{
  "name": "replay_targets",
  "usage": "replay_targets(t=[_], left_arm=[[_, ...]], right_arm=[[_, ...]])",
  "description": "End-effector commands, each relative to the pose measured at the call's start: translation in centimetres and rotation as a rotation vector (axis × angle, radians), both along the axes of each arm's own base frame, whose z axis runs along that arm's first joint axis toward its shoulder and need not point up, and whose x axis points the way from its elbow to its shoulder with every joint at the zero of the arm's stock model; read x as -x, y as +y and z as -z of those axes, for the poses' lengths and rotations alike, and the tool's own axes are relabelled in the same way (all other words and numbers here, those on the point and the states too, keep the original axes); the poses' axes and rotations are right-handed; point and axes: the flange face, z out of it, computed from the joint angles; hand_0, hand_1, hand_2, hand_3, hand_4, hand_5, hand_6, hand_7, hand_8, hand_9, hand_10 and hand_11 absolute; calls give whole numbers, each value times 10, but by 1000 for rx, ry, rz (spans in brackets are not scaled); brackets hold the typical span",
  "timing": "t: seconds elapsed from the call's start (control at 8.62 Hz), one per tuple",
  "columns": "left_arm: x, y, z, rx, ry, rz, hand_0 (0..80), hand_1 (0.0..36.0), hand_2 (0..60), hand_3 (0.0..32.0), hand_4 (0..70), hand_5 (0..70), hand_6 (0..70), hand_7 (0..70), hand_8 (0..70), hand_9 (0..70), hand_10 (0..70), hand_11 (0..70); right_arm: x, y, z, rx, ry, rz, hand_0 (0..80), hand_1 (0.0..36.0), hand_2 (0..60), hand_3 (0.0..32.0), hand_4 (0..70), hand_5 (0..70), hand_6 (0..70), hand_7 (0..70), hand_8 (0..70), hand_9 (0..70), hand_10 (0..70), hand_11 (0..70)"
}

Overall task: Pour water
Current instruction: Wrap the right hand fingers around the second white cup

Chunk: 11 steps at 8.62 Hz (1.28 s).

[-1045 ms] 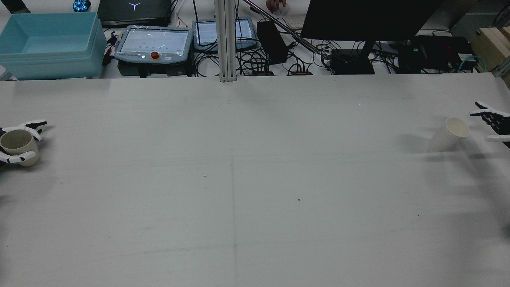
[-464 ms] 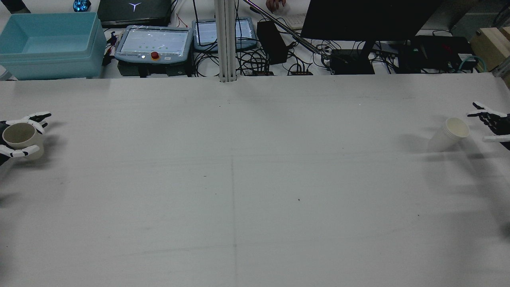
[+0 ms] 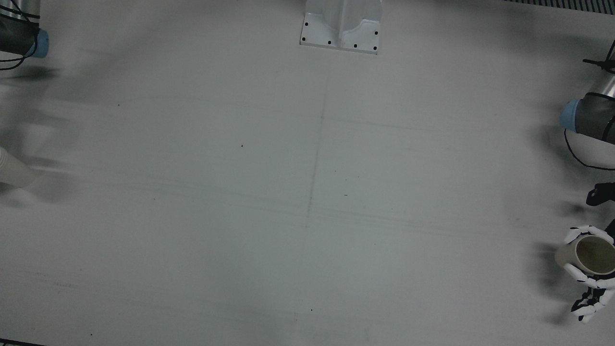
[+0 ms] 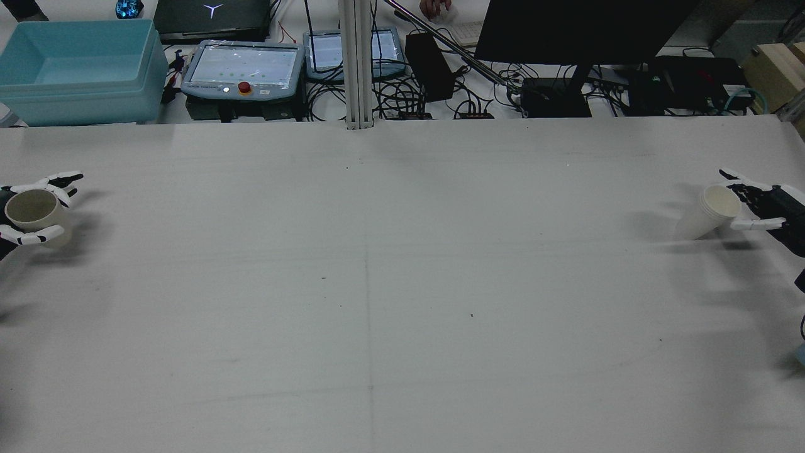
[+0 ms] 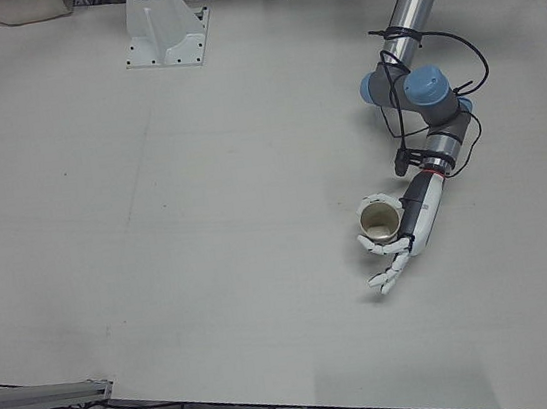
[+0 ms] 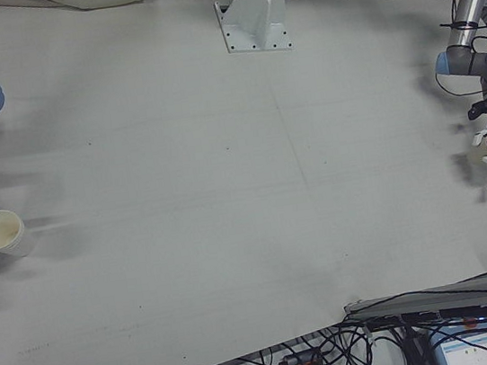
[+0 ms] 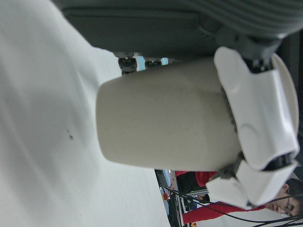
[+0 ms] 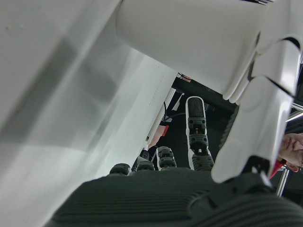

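A beige cup point(image 4: 34, 212) sits at the far left in the rear view, with my left hand point(image 4: 25, 217) shut on it, fingers wrapped round its wall. The left-front view shows this cup point(image 5: 381, 221) upright in the left hand point(image 5: 402, 243). In the left hand view white fingers point(image 7: 255, 109) press on the cup point(image 7: 165, 123). A white paper cup point(image 4: 707, 214) stands at the far right. My right hand point(image 4: 764, 204) is open, its fingers reaching along both sides of that cup's rim. The right hand view has the paper cup point(image 8: 189, 33) close beside the thumb.
A teal bin point(image 4: 75, 69), teach pendants point(image 4: 242, 66), a monitor point(image 4: 578, 31) and cables lie beyond the table's far edge. A metal post point(image 4: 357, 63) stands at the far middle, its base plate point(image 3: 341, 24) bolted down. Wide bare tabletop point(image 4: 402, 283) separates the two cups.
My left hand has lifted the beige cup a little. My right hand has moved in toward the paper cup until its fingers flank the rim.
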Motion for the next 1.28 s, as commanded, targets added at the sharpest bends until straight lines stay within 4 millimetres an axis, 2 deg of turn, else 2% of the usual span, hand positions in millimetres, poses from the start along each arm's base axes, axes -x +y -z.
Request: replay_targets(t=[0.0,0.23,0.35,0.46,0.58,0.7,0.81,0.93,1.04,1.16], left_arm=[[2,2,-2,-2,2,2,549,360,600,0,700,700,115,204,69,99,80,126],[3,3,-7,-1,3,6,545,360,600,0,700,700,113,202,68,98,79,124],[5,5,-10,0,2,6,543,360,600,0,700,700,112,201,67,97,80,125],[10,11,-17,3,-1,6,543,360,600,0,700,700,111,200,67,96,79,124],[13,15,-20,2,0,6,541,360,600,0,700,700,109,200,66,96,79,124],[13,13,-14,-5,6,8,543,360,600,0,700,700,109,199,67,97,80,125],[12,12,-11,-7,8,6,546,360,600,0,700,700,110,200,67,97,78,123],[12,12,-7,-11,11,5,550,360,600,0,700,700,113,202,67,97,76,121],[12,12,1,-12,10,2,556,360,600,0,700,700,117,205,68,97,75,119],[9,11,19,-11,7,-3,560,360,600,0,700,700,119,206,68,97,71,115]], right_arm=[[30,-12,17,-36,0,27,512,165,71,22,67,257,29,121,0,10,0,0],[63,-18,36,-61,-2,58,521,176,83,28,76,263,31,128,0,11,0,0],[79,-25,58,-71,-3,62,532,188,97,32,90,271,40,147,0,15,0,0],[84,-31,77,-78,8,61,541,200,114,26,102,287,49,169,0,19,0,0],[85,-33,92,-71,17,61,575,239,173,2,134,345,74,226,6,31,0,0],[84,-34,105,-61,20,58,689,325,389,0,368,522,189,418,88,146,3,16],[85,-35,112,-57,21,59,793,360,600,0,525,700,366,675,255,380,120,203],[85,-35,111,-54,19,59,800,360,600,0,570,700,485,700,389,552,247,388],[84,-36,113,-55,11,55,800,360,600,0,584,700,556,700,461,650,330,499],[82,-32,130,-82,-11,55,800,360,600,0,567,700,599,700,505,700,390,580]])
